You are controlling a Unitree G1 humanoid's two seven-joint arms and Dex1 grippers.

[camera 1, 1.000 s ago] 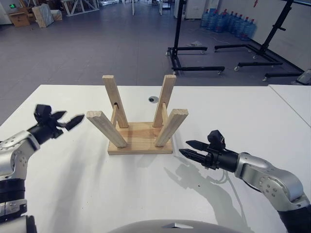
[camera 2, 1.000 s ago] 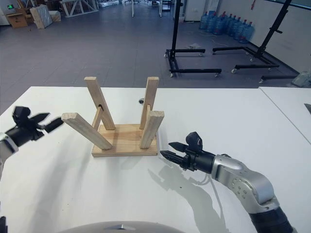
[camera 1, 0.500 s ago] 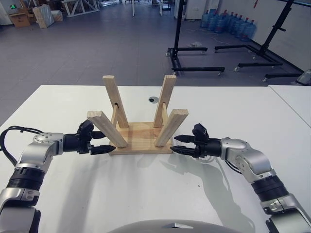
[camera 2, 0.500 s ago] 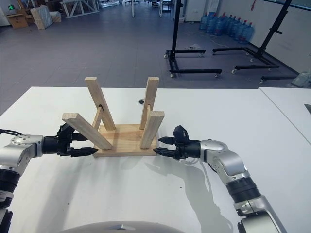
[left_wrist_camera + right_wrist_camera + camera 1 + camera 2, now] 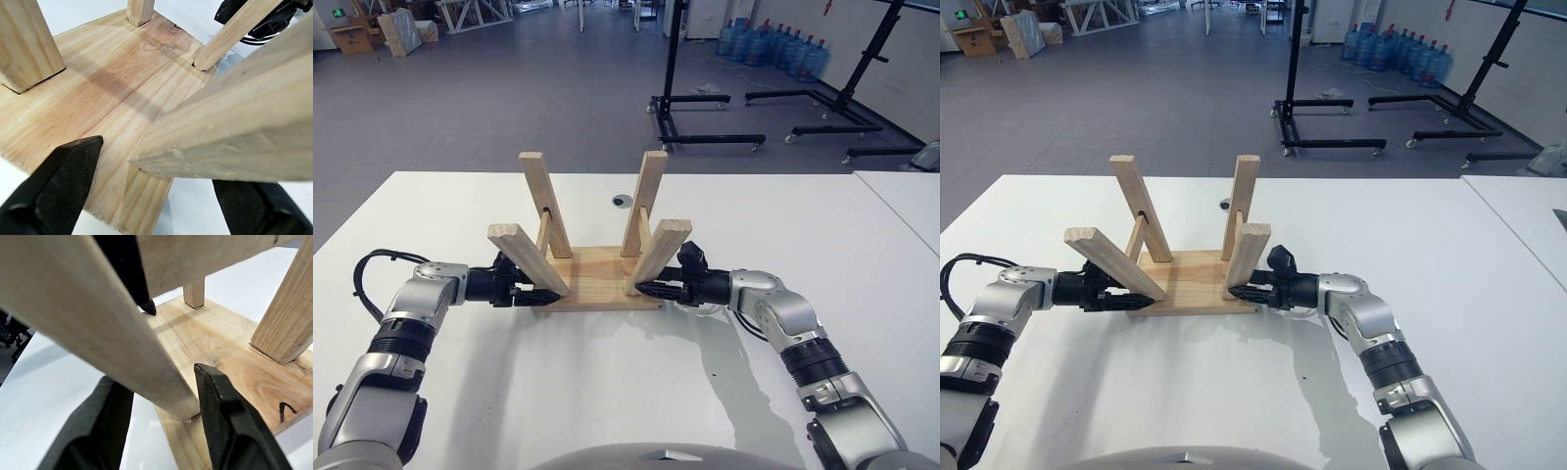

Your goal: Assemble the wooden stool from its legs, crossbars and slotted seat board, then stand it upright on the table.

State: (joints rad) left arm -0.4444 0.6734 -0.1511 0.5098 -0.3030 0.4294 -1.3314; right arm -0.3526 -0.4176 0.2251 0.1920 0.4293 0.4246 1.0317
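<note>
The wooden stool stands upside down on the white table, its seat board point(image 5: 597, 279) flat and the legs pointing up and splayed. My left gripper point(image 5: 530, 294) is open at the foot of the near left leg point(image 5: 527, 258), where it meets the board. In the left wrist view its fingers point(image 5: 54, 191) sit on either side of that leg point(image 5: 234, 127), with a gap showing. My right gripper point(image 5: 646, 290) is open at the base of the near right leg point(image 5: 659, 255). Its fingers point(image 5: 225, 416) straddle that leg point(image 5: 98, 323), low over the board point(image 5: 234, 357).
A small round hole point(image 5: 623, 201) sits in the table behind the stool. A second white table point(image 5: 911, 196) stands at the right. Black metal stands point(image 5: 705, 108) are on the floor beyond the far edge. Bare tabletop lies in front of and beside the stool.
Both arms have swung inward from the table's sides, and each open gripper has closed in around the base of a near leg. The stool has not moved.
</note>
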